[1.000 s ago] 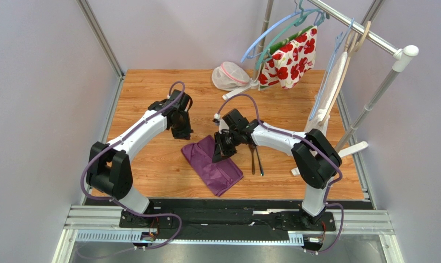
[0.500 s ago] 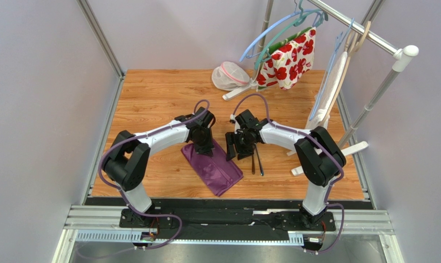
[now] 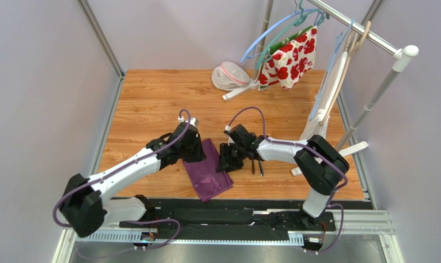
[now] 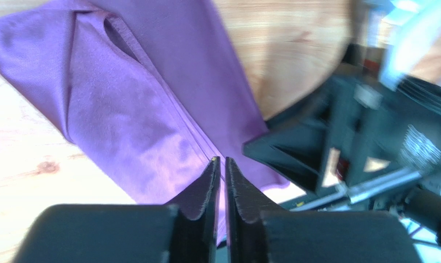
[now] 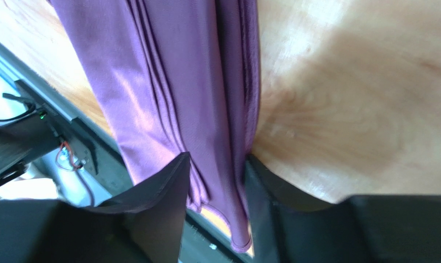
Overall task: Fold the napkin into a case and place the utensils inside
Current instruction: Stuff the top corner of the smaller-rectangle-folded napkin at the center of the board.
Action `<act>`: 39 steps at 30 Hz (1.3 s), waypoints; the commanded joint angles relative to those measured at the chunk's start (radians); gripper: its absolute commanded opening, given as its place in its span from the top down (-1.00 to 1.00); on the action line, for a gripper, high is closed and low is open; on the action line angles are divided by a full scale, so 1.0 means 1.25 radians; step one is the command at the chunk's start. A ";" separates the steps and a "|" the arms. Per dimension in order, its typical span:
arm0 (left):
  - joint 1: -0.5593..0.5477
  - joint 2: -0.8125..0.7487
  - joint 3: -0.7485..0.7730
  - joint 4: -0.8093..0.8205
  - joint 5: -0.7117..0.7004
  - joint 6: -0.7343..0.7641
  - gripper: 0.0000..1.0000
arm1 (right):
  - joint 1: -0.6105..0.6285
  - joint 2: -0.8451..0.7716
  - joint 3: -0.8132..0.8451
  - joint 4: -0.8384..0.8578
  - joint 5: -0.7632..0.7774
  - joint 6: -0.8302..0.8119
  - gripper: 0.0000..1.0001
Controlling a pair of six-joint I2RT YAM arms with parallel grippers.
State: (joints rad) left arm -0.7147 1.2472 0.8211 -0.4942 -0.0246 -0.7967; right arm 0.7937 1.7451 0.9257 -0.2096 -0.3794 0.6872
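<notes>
Napkin [image 3: 209,171] cloth, plum and folded into a long strip, is seen slanting across the lower middle of the top view, its lower end at the near edge of the desk [image 3: 151,98]. The left end effector [image 4: 221,161] is held almost pressed together, with only a thin slit showing. No cloth is pinched in it. The right end effector [image 5: 214,159] is spread, astride the strip's right-hand edge. If only the top layers were caught, the folds could be pulled open, and a tug toward the bottom of the frame could drag the strip off the desk. The utensils [image 3: 256,167] are laid just right of the right wrist and could be knocked. A mesh pouch [image 3: 228,75], a flowered cloth [image 3: 288,57] and a rack [image 3: 365,33] are set well apart at the upper right.
</notes>
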 commanded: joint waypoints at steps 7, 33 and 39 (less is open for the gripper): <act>-0.228 -0.002 0.052 0.002 -0.190 -0.035 0.38 | -0.177 -0.150 0.038 -0.243 0.019 -0.059 -0.25; -0.358 0.617 0.647 -0.589 -0.243 -0.430 -0.31 | -0.295 -0.435 -0.259 -0.229 -0.028 -0.105 -0.31; -0.345 0.660 0.643 -0.591 -0.215 -0.429 -0.33 | -0.306 -0.449 -0.269 -0.208 -0.062 -0.125 -0.37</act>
State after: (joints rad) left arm -1.1584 2.0369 1.6024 -1.1946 -0.2977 -1.3075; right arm 0.4206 1.2064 0.5934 -0.5217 -0.4141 0.5625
